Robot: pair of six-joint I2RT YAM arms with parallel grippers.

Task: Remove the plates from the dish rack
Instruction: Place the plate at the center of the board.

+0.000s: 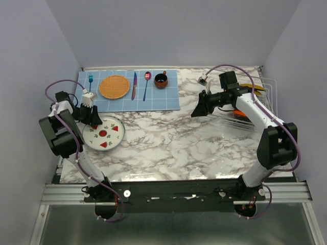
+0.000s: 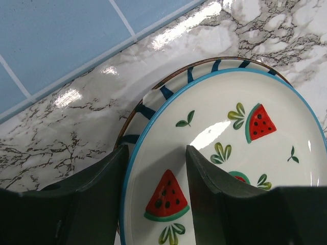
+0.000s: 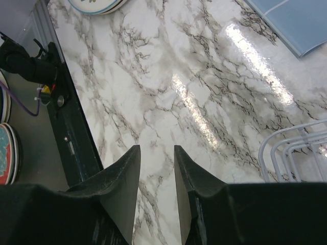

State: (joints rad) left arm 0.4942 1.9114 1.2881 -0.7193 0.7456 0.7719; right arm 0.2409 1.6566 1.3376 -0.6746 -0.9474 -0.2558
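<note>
Item 1, plates already out. We count a white plate with red wedges point(image 1: 103, 133) lying flat and face up at the left of the table point(image 1: 168, 148), just near of the blue placemat point(image 1: 168, 98). Being round, it has no long axis. From the top view it reads as one plate. Only the left wrist view shows a dark-striped plate point(image 2: 152, 99) under it, its brown rim showing on the far-left side.

Item 2, left gripper point(image 2: 157, 149). The jaws are apart and straddle the top plate's blue rim, one finger outside it and one over the plate's face. We see no clamp on it.

Item 3, dish rack point(image 1: 269, 94). It is white wire, at the far right of the table. The right arm covers much of it, so we cannot tell its long axis. Yellow point(image 1: 258, 88) and orange point(image 1: 239, 111) plate edges show in it as thin slivers. The right wrist view gives only a few wire loops.

Item 4, right gripper point(image 3: 156, 149). The jaws are apart with nothing between them, over bare table left of the rack.

Item 5, on the placemat, top view only: fork point(image 1: 90, 81), orange woven disc point(image 1: 114, 87), knife point(image 1: 134, 86), spoon point(image 1: 146, 84), dark cup point(image 1: 161, 80).
</note>
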